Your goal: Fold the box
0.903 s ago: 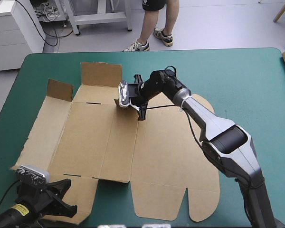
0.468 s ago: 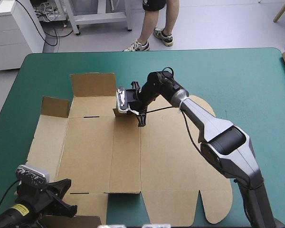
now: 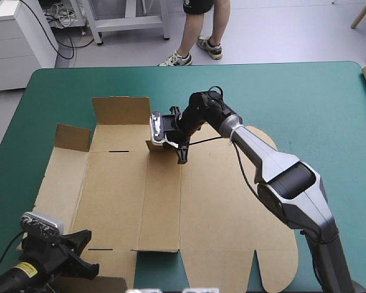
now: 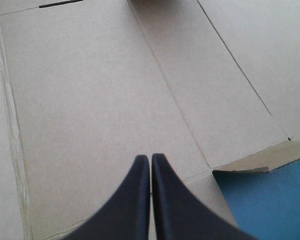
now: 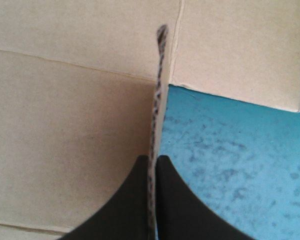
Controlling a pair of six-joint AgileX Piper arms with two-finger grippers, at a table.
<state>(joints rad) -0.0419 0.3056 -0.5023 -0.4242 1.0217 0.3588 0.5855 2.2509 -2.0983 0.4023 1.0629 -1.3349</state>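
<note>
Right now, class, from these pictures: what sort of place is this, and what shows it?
Probably a robotics test bench: a teal-green table, a left arm and right arm at it, and a mostly flat brown box, the right arm's jaws shut on one flap.

Table (image 3: pixel 329 104), teal-green cover | on it we see only the brown box (image 3: pixel 213 207), a cut sheet lying mostly flat over the left and middle | two far-left flaps (image 3: pixel 119 110) stand raised | we see cover showing right and far.
</note>
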